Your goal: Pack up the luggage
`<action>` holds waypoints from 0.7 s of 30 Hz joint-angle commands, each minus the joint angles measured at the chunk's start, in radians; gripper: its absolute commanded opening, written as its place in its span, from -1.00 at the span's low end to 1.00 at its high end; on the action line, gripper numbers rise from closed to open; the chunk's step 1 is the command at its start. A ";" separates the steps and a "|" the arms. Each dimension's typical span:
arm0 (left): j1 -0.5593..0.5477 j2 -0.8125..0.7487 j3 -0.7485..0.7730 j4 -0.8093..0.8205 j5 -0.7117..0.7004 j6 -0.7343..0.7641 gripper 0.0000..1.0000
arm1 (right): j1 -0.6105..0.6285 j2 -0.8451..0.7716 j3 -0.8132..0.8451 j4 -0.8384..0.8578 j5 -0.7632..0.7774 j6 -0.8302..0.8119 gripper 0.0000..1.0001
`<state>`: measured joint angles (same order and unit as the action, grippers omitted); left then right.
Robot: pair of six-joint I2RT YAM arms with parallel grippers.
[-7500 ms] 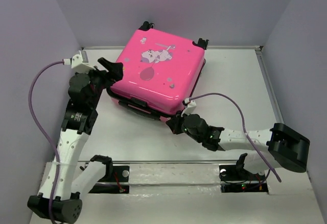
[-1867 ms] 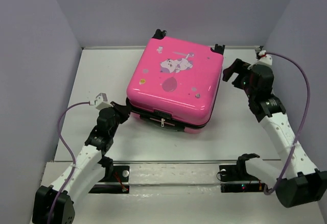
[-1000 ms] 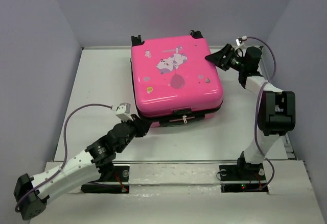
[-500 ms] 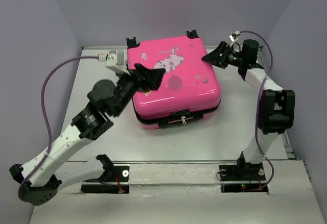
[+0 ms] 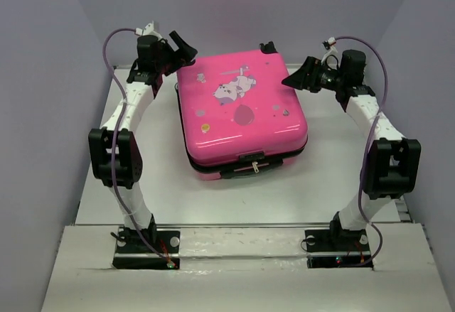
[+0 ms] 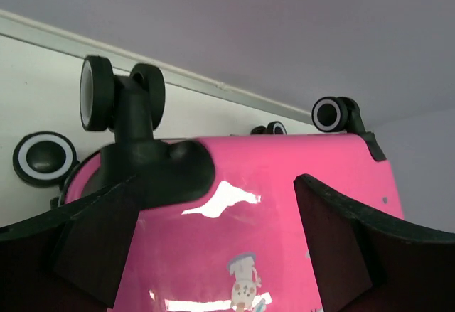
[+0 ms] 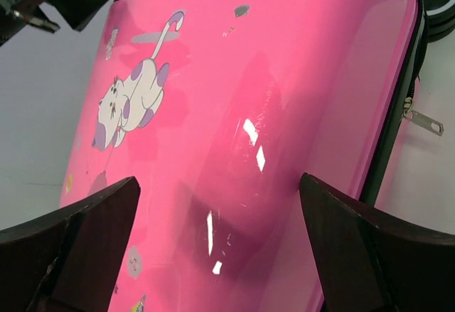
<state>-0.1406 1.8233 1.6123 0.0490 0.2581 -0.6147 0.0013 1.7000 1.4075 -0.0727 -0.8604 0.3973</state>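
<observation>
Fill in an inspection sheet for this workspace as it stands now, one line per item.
Surface: white table, bare around the case.
Job's things: luggage, a pink suitcase lying flat, shell shut, print side up, wheels toward the back wall.
Clutter: nothing seen.
Grippers: left gripper open at the case's far-left corner; right gripper open at its far-right edge. Neither holds anything, and whether they touch the case cannot be told.
Cables: left arm's cable and right arm's cable, both purple, loop clear of the case.
Surroundings: plain lilac walls on three sides.
</observation>
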 commanded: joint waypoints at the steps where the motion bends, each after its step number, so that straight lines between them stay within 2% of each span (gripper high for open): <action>1: 0.047 0.074 0.136 -0.034 0.119 -0.040 0.98 | 0.011 -0.055 -0.002 -0.001 -0.002 -0.037 1.00; 8: 0.072 0.253 0.305 -0.084 0.162 -0.042 0.98 | 0.011 -0.088 -0.045 0.022 0.024 -0.040 1.00; 16: 0.064 0.375 0.374 -0.101 0.181 -0.031 0.98 | 0.011 -0.085 -0.059 0.036 0.040 -0.037 1.00; 21: 0.056 0.416 0.383 -0.008 0.245 -0.080 0.98 | 0.011 -0.076 -0.077 0.062 0.020 -0.017 1.00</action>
<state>-0.0681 2.2047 1.9598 -0.0269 0.4248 -0.6666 0.0017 1.6478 1.3411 -0.0738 -0.8295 0.3706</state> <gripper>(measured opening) 0.993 0.997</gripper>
